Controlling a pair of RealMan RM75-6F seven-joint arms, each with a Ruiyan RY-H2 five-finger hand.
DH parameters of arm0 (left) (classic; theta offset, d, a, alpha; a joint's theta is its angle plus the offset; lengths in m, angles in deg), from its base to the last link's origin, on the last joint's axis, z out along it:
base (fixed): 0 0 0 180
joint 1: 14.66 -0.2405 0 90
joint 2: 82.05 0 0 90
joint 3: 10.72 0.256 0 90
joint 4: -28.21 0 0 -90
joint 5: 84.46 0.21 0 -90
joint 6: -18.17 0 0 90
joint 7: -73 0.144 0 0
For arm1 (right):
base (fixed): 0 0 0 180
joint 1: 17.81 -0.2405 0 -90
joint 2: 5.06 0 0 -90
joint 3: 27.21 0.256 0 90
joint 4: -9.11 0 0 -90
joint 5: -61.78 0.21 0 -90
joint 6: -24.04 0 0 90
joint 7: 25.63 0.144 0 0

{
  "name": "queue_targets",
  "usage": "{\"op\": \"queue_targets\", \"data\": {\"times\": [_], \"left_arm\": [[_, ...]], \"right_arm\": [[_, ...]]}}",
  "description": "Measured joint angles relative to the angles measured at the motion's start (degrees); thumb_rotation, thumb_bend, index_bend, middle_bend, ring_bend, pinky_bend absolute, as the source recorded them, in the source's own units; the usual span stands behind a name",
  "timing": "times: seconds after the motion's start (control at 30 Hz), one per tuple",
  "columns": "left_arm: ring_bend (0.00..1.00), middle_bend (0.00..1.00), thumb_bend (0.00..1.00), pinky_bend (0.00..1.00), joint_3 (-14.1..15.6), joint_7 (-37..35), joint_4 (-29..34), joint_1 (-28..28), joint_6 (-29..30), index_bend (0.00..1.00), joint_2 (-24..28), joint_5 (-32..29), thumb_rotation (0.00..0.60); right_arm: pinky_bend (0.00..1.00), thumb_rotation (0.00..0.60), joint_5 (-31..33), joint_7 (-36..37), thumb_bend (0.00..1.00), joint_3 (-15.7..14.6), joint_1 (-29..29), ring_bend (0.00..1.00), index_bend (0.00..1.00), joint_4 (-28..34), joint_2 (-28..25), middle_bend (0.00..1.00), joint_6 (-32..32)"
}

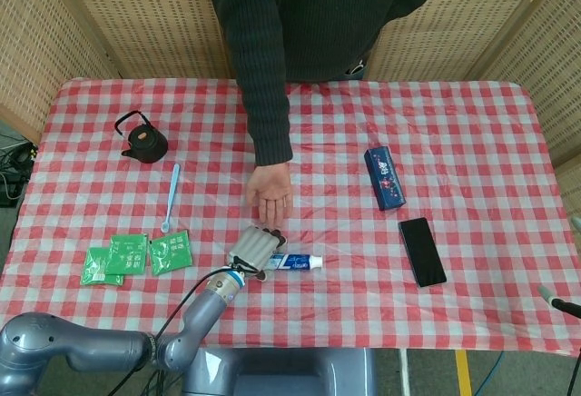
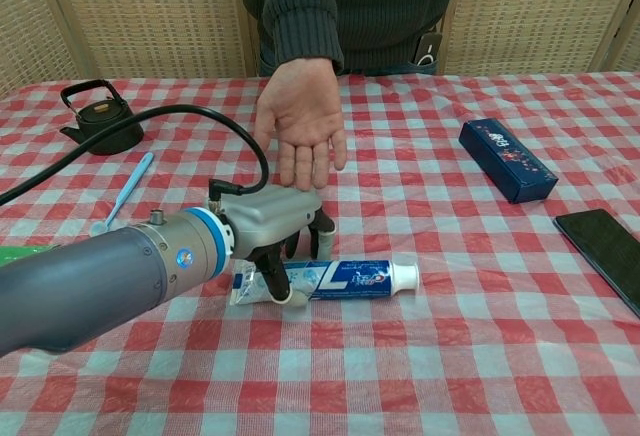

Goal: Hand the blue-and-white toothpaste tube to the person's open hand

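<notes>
A checked counter (image 2: pixel 480 356) holds a blue-and-white toothpaste tube (image 2: pixel 340 278), lying flat with its white cap pointing right. The robot's left hand (image 2: pixel 275 226) hovers over the tube's left end, its fingers (image 2: pixel 283 285) curled down on either side of it. Whether they actually grip it, I cannot tell. The right hand is barely in view. Just beyond the tube, the person's open hand (image 2: pixel 300 121) waits, palm up. The likely trouble: a hold on the flat crimped end alone could let the heavier cap end sag or slip free on lifting. The waiting palm is also very near, so a hasty rise could bump it.
</notes>
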Motion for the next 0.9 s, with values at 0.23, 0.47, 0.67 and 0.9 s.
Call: {"op": "queue_targets", "data": {"times": [0.23, 0.47, 0.67, 0.9], "left_arm": [[0.6, 0.54, 0.46, 0.69, 1.22, -1.45, 1.04, -0.16, 1.06, 0.68, 0.81, 2.54, 0.6], [0.61, 0.55, 0.47, 0.7, 3.2, -8.57, 4.4, -2.26, 2.18, 0.69, 5.47, 11.78, 0.6], [0.62, 0.56, 0.47, 0.72, 4.38, -16.95, 8.44, -4.95, 4.17, 0.69, 11.06, 19.71, 0.6], [0.62, 0.56, 0.47, 0.72, 3.29, -27.3, 12.21, -7.38, 7.03, 0.69, 19.02, 26.69, 0.6]], "right_arm": [[0.0, 0.6, -0.07, 0.31, 0.0, 0.0, 0.09, 0.0, 0.03, 0.02, -0.1, 0.0, 0.18], [0.0, 0.6, -0.28, 0.06, 0.0, -0.1, 0.08, 0.0, 0.02, 0.09, -0.05, 0.0, 0.16], [0.0, 0.6, -0.83, -0.7, 0.0, -0.24, 0.15, 0.0, 0.03, 0.45, 0.14, 0.0, 0.63], [0.0, 0.6, -1.22, -2.19, 0.0, -0.43, 0.04, 0.0, 0.02, 0.89, 0.59, 0.0, 0.63]]}}
